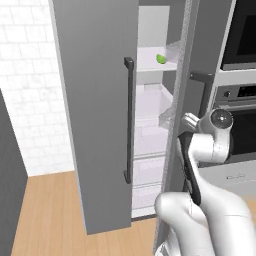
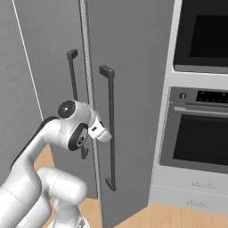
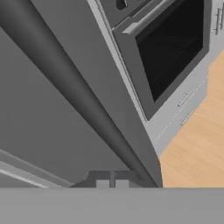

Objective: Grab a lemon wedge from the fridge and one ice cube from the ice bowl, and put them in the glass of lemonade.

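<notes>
The fridge [image 1: 95,100] stands with its right door swung out toward the room, so the left base view looks past the door's edge into the white inside. The lemon wedge [image 1: 161,59] lies on an upper white shelf [image 1: 150,62] inside, near the right end of that shelf and apart from the arm. Below it are more white shelves and a clear drawer [image 1: 150,135]. The left door [image 2: 133,98] is closed, and a long dark bar handle [image 2: 110,127] runs down it; the right door's handle [image 1: 128,120] hangs on the open door.

The white arm bends up in front of the fridge, with its wrist close to the seam between the two doors. The tool [image 3: 112,183] has its two dark tips pressed together at the bottom of the hand view, nothing between them, right up against the grey door face beside a dark bar that crosses the view diagonally. To the right of the fridge sits a built-in oven [image 2: 200,133] with a dark glass window, and a wooden floor [image 3: 197,144] lies below
</notes>
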Robot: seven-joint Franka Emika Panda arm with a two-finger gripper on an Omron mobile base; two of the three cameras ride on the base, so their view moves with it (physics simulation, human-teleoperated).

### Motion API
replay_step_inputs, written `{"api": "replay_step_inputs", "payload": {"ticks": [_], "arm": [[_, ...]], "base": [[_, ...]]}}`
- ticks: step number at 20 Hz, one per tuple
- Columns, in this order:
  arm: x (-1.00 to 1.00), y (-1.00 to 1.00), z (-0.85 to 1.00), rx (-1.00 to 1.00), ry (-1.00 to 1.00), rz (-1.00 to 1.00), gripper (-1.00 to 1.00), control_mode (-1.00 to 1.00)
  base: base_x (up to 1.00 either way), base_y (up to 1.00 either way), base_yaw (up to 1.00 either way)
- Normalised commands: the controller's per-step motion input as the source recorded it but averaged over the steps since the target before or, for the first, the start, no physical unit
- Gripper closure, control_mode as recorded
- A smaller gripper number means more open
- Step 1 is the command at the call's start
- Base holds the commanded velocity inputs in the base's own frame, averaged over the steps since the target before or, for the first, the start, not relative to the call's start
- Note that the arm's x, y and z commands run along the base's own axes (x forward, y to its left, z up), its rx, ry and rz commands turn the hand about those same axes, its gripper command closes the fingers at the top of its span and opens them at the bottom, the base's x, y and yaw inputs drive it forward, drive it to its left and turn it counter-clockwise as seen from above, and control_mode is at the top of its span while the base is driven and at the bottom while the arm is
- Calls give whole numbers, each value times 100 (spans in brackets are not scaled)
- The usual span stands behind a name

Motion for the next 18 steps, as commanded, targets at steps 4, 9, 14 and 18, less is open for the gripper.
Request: {"api": "replay_step_inputs", "payload": {"ticks": [4,9,14,18], "arm": [[-73,0,25,0,-3,-3,-100,-100],[-84,11,84,0,-8,2,-100,-100],[-50,64,95,-1,1,9,-100,-100],[41,91,19,-12,22,0,-100,-100]], "base": [[0,0,0],[0,0,0],[0,0,0],[0,0,0]]}}
